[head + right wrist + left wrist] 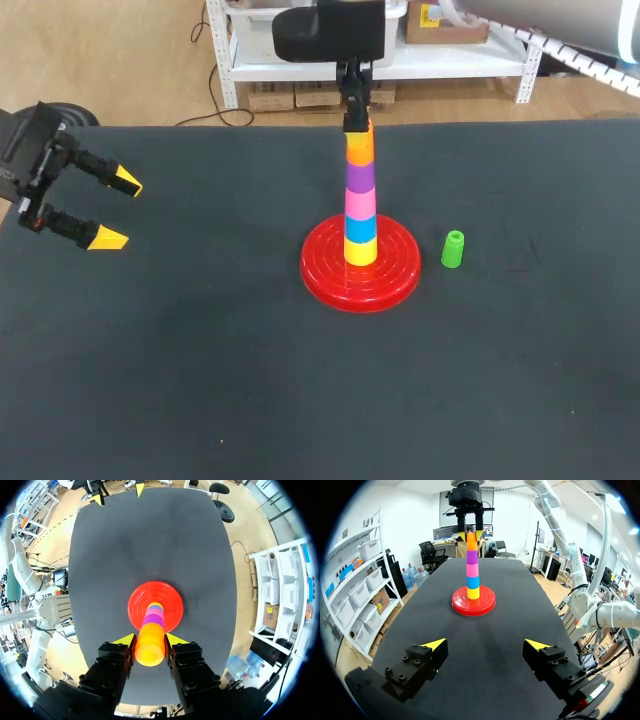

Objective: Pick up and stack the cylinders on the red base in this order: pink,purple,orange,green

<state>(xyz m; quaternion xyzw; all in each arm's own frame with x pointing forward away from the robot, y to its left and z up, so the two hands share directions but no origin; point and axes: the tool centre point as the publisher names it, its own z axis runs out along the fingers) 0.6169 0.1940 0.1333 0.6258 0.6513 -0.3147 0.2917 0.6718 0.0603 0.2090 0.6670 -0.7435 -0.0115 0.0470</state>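
Reach favours the right hand (150, 640): it pinches the orange cylinder (360, 148) atop the stack (360, 215), frame centre; the green cylinder (453, 250) stands upright just right of the red base (330, 280). Left hand (112, 208) spread, far left.

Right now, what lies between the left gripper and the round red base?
Only bare black tabletop, from left gripper to round red base; left wrist view shows it.
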